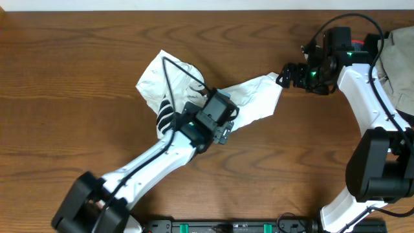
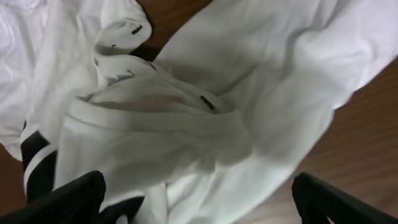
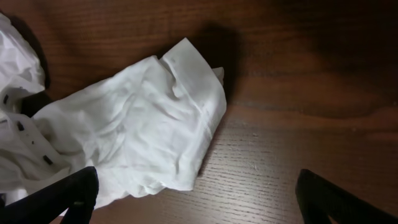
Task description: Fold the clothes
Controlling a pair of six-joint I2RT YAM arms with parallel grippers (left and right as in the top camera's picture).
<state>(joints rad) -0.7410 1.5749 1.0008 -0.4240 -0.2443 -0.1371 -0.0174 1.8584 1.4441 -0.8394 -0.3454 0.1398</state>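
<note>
We judge nothing folded yet: the white shirt (image 1: 174,81) lies crumpled toward the table's (image 1: 65,97) far edge; left gripper (image 2: 205,202) and right gripper (image 3: 202,199) gape wide, empty.

Overhead, the white left arm (image 1: 155,162) hides the middle of the crumpled white cloth garment with black stripes (image 1: 255,97). Each wrist view crops the garment at its edges. The left end effector (image 2: 199,205) and right end effector (image 3: 199,205) show only dark finger stubs in the bottom corners. A beige cloth (image 1: 401,71) runs off the overhead's right edge.
</note>
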